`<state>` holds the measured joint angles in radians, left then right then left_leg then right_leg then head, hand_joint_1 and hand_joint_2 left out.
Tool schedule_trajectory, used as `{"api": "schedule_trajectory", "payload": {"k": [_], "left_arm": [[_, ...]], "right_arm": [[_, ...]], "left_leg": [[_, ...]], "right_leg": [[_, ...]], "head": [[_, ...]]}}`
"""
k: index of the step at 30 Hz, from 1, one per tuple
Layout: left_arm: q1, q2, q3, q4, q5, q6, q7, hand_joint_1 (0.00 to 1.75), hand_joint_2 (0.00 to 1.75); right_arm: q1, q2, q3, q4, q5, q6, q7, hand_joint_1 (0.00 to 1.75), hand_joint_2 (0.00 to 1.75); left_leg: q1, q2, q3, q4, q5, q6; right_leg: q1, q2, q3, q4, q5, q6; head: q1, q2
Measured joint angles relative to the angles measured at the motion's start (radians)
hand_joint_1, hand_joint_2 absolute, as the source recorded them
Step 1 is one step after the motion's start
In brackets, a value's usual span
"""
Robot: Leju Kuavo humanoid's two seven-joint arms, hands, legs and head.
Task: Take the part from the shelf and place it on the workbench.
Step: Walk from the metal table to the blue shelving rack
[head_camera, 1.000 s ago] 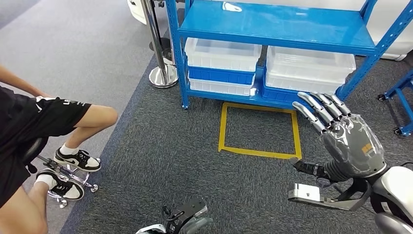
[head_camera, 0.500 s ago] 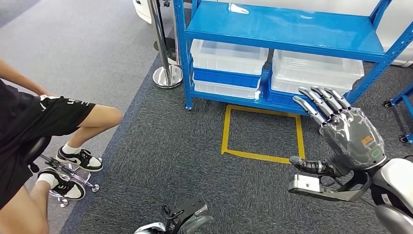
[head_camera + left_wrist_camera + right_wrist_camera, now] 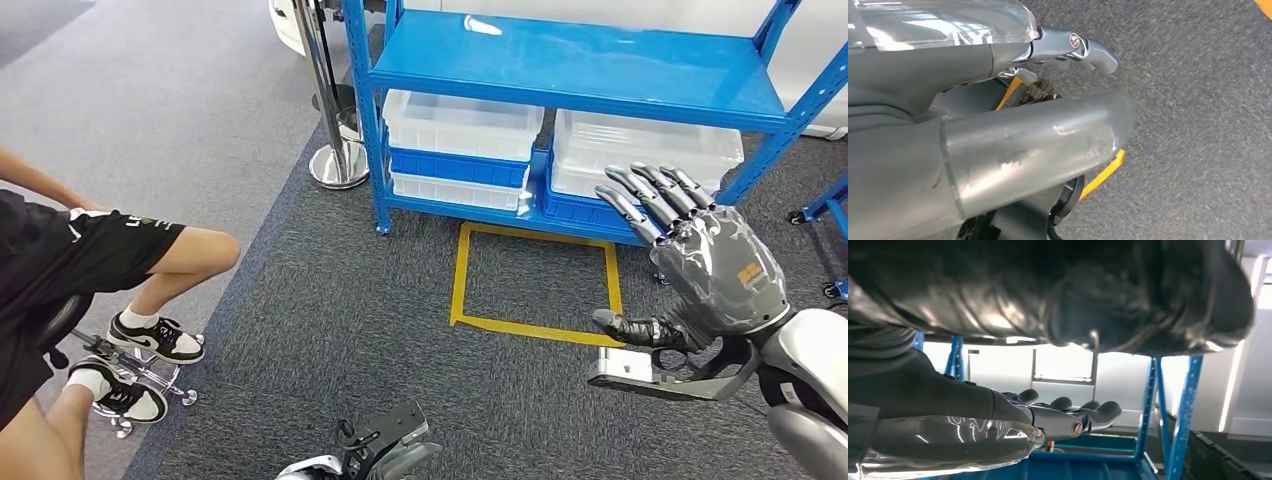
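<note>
— Where is the right hand (image 3: 718,272)?

— Raised in front of the blue shelf (image 3: 580,60), palm down, its fingers (image 3: 640,195) stretched out and slightly apart, pointing at the clear bins (image 3: 462,122) on the lower level. The thumb (image 3: 628,327) sticks out sideways below the palm. It holds nothing. In the right wrist view the fingers (image 3: 1068,415) lie straight, side by side, with the shelf's blue uprights behind them.

— And the part?

— A small pale object (image 3: 482,24) lies on the shelf's upper board, near its back edge. It may be the part, though it is too small to say what it is. It sits well apart from the hand.

— The left hand (image 3: 385,458)?

— Low at the bottom edge of the head view, over the dark carpet (image 3: 330,300). In the left wrist view the thick thumb (image 3: 1033,150) and one fingertip (image 3: 1093,50) show, but I cannot tell how the fingers lie.

— Anything else around?

— A square of yellow tape (image 3: 533,280) on the carpet before the shelf, a chrome stanchion post (image 3: 335,150) beside the shelf's left upright, and a seated person (image 3: 90,290) in black shorts and sneakers on the left.
</note>
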<state>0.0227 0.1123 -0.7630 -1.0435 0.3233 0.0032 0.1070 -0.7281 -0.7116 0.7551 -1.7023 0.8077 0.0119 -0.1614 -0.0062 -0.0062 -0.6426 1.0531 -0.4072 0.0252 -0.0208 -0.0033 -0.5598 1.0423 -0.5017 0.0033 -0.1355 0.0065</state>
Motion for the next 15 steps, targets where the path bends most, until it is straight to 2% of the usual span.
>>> {"api": "schedule_trajectory", "payload": {"k": [3,5,6,8,9,10,11,13,14,15], "left_arm": [[0.001,0.003,0.0,-0.002,-0.005,-0.002,-0.004,0.0,0.0],[-0.001,0.004,0.0,-0.003,-0.01,-0.002,-0.006,0.0,0.0],[-0.002,0.004,0.0,-0.003,-0.012,-0.002,-0.007,0.0,0.0],[-0.003,0.004,0.0,-0.003,-0.017,-0.003,-0.01,0.0,0.0],[-0.002,0.004,0.0,-0.003,-0.018,-0.004,-0.011,0.0,0.0],[0.0,0.005,0.0,-0.003,-0.018,-0.004,-0.012,0.0,0.0],[0.0,0.005,0.0,-0.003,-0.018,-0.005,-0.013,0.0,0.0],[0.001,0.005,0.0,-0.003,-0.018,-0.008,-0.016,0.0,0.0],[0.001,0.005,0.0,-0.003,-0.019,-0.009,-0.016,0.0,0.0],[0.0,0.006,0.0,-0.003,-0.02,-0.011,-0.017,0.0,0.0]], "right_arm": [[-0.004,0.0,0.003,0.002,-0.004,0.002,-0.001,0.0,0.0],[-0.011,0.001,0.004,0.003,-0.007,0.003,-0.002,0.0,0.0],[-0.015,0.002,0.005,0.004,-0.008,0.004,-0.002,0.0,0.0],[-0.02,0.002,0.008,0.006,-0.01,0.004,-0.003,0.0,0.0],[-0.019,0.002,0.01,0.008,-0.011,0.005,-0.003,0.0,0.0],[-0.019,0.002,0.011,0.009,-0.011,0.005,-0.003,0.0,0.0],[-0.019,0.002,0.013,0.011,-0.011,0.005,-0.003,0.0,0.0],[-0.02,0.002,0.014,0.012,-0.012,0.005,-0.003,0.0,0.0],[-0.021,0.002,0.015,0.014,-0.012,0.005,-0.003,0.0,0.0],[-0.022,0.002,0.017,0.015,-0.012,0.005,-0.003,0.0,0.0]], "left_leg": [[-0.002,0.0,0.022,-0.038,-0.007,0.013],[0.002,-0.001,0.049,-0.057,-0.009,0.023],[0.004,-0.002,0.06,-0.063,-0.011,0.027],[0.003,-0.002,0.071,-0.064,-0.022,0.031],[0.002,-0.002,0.077,-0.063,-0.028,0.031],[0.002,-0.003,0.084,-0.062,-0.036,0.03],[0.002,-0.003,0.093,-0.06,-0.044,0.029],[0.003,-0.004,0.116,-0.057,-0.065,0.023],[0.002,-0.005,0.124,-0.055,-0.074,0.019],[0.002,-0.005,0.128,-0.055,-0.081,0.013]], "right_leg": [[-0.003,0.0,0.006,0.0,0.008,0.019],[-0.003,0.0,-0.003,0.034,-0.004,0.027],[-0.004,0.001,-0.025,0.075,-0.023,0.03],[-0.003,0.003,-0.1,0.189,-0.067,0.037],[-0.003,0.003,-0.137,0.232,-0.076,0.039],[-0.003,0.003,-0.16,0.247,-0.066,0.04],[-0.004,0.002,-0.164,0.225,-0.036,0.039],[-0.003,0.002,-0.127,0.103,0.054,0.033],[0.0,0.001,-0.109,0.043,0.08,0.028],[0.004,0.001,-0.097,0.006,0.095,0.021]], "head": [[0.0,0.0],[0.001,0.0],[0.002,0.0],[0.003,0.0],[0.003,0.0],[0.003,0.0],[0.003,0.0],[0.003,0.0],[0.004,0.0],[0.004,0.0]]}}
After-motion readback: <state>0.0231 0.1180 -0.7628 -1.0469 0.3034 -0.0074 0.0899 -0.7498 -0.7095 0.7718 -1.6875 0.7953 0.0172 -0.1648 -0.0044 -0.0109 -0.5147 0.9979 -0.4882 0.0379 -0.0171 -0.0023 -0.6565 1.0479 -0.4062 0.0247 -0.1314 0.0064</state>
